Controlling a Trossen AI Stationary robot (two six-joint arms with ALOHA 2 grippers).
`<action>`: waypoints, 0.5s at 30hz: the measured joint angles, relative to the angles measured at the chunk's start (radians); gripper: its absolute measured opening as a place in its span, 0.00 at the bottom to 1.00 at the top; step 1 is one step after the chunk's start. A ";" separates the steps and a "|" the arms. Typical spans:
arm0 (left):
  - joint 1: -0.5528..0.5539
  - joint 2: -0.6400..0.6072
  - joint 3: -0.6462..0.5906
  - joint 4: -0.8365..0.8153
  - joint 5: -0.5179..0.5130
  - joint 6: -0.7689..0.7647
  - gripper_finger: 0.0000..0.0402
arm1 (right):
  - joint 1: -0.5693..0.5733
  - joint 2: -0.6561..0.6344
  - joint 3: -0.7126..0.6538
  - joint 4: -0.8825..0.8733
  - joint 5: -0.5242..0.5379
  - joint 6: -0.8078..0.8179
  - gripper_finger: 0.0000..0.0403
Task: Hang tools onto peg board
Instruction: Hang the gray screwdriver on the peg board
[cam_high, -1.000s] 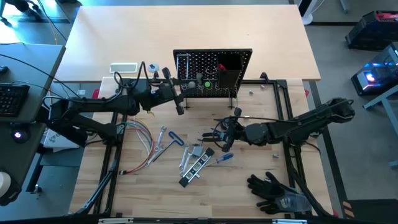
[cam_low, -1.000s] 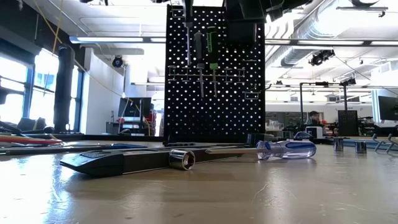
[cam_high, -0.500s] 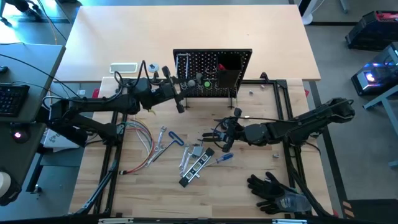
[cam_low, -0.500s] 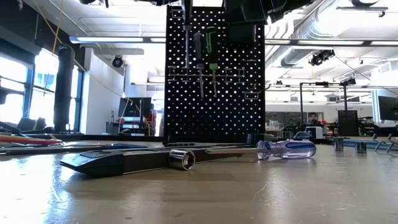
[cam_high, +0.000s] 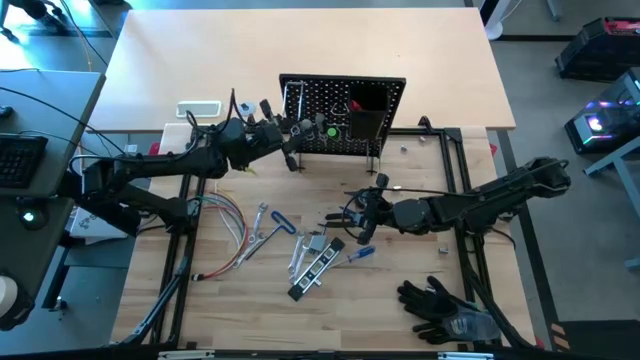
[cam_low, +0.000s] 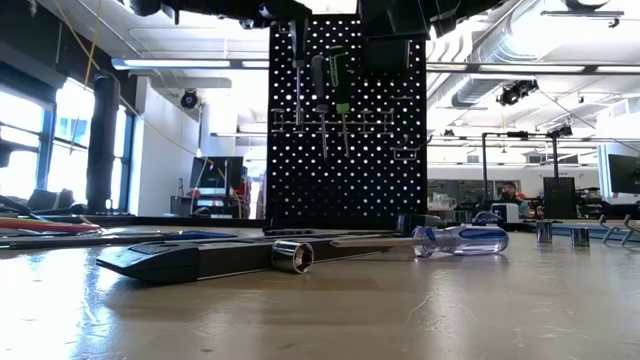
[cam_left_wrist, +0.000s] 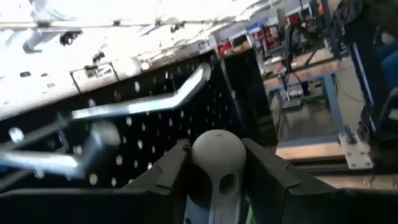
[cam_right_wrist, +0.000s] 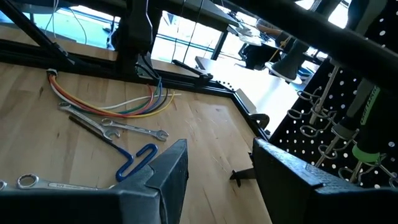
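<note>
The left gripper (cam_high: 292, 145) – closed on what seems a grey-handled driver (cam_left_wrist: 217, 163), shaft down – is touching the peg board (cam_high: 343, 117); the right gripper (cam_high: 357, 222), open and empty, waits well apart.

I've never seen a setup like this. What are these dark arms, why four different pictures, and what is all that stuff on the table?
These are two robot arms at a wooden table; each ends in a two-finger gripper. One picture looks straight down, one sits at table height, and one camera rides on each wrist.

The left gripper is up at the black peg board, closed on a grey-handled tool that it is bringing to the board's metal hooks. A green-handled driver already hangs there.

The right gripper waits open and empty above the table.

Lying on the table are silver wrenches, a blue-handled driver, a black-silver bar, a bundle of coloured wires and black gloves.
</note>
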 joint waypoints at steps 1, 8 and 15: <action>0.002 0.005 0.000 -0.005 0.000 -0.006 0.28 | 0.000 0.000 0.000 0.000 0.000 0.000 0.43; 0.009 0.046 0.000 -0.006 -0.003 -0.028 0.28 | 0.000 0.000 0.000 0.000 0.000 0.000 0.43; 0.032 0.069 0.000 -0.011 -0.038 -0.093 0.33 | 0.000 0.000 0.000 0.000 0.000 0.000 0.43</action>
